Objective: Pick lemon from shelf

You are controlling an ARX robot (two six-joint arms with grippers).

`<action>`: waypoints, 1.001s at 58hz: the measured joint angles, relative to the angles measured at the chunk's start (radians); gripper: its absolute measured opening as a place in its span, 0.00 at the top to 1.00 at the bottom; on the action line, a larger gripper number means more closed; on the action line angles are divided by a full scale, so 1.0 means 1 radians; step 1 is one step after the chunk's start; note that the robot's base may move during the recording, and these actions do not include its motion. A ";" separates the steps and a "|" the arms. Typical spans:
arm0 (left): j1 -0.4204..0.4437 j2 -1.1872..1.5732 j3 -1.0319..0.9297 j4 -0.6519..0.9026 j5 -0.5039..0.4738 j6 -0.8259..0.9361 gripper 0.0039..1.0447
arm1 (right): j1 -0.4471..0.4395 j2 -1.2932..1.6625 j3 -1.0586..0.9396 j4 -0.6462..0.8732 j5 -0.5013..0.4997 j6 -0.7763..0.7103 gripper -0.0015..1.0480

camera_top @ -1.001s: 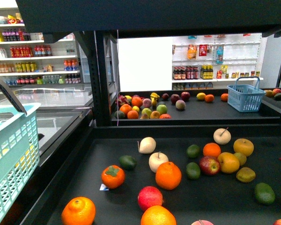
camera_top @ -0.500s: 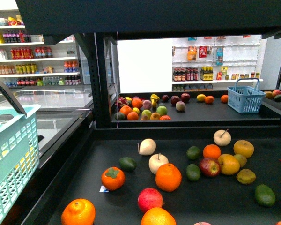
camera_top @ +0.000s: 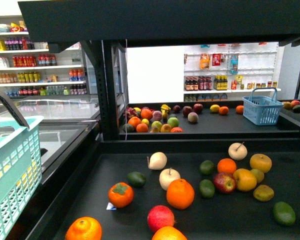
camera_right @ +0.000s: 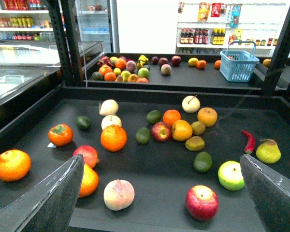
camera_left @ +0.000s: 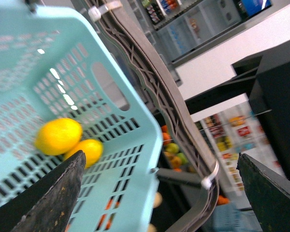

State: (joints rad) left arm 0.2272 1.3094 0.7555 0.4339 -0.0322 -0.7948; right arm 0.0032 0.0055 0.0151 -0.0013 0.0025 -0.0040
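Since neither arm shows in the front view, arm state is read from the wrist cameras only.

Shelf [camera_top: 140,210]: black deck fills the lower half of the front frame, with loose fruit scattered across it. A second deck with more fruit sits behind it at mid-frame.

Teal basket [camera_top: 15,180]: at the lower left edge of the front frame, beside the shelf. It fills the upper left of the left wrist frame.

Left gripper [camera_left: 159,159]: jaws wide apart, nothing between them, hanging over the basket.
Right gripper [camera_right: 160,159]: jaws wide apart, empty, looking down across the deck, not near any one fruit.

Lemon [camera_left: 58,136]: bright yellow oval, lying inside the basket at centre left of the left wrist frame, touching a second yellow fruit [camera_left: 89,151] just beside it.

On the deck the yellowish pieces at right of the front frame are a rounder orange-yellow citrus [camera_top: 245,179] and a dull olive-yellow fruit [camera_top: 263,193]. Neither reads clearly as a lemon.

Judgement: the pick and drop are still to come, and both arms are free. The next move calls for rising further toward the second deck, where yellow fruit lies.
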 joint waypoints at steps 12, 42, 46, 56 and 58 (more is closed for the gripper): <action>-0.216 -0.414 -0.220 -0.095 -0.227 0.393 0.07 | 0.000 0.000 0.000 0.000 0.000 0.000 0.07; -0.341 -1.004 -0.638 -0.248 -0.060 0.783 0.98 | 0.000 0.000 0.000 0.000 0.000 0.000 0.07; -0.265 -1.029 -0.653 -0.257 0.020 0.784 0.98 | 0.000 0.000 0.000 0.000 -0.001 0.000 0.07; -0.232 -1.075 -0.682 -0.272 0.032 0.784 0.98 | 0.000 0.000 0.000 0.000 0.000 0.000 0.07; -0.232 -1.084 -0.688 -0.274 0.032 0.784 0.98 | 0.000 0.000 0.000 0.000 0.000 0.000 0.07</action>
State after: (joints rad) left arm -0.0051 0.2253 0.0677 0.1596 -0.0002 -0.0109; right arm 0.0032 0.0055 0.0151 -0.0013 0.0021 -0.0040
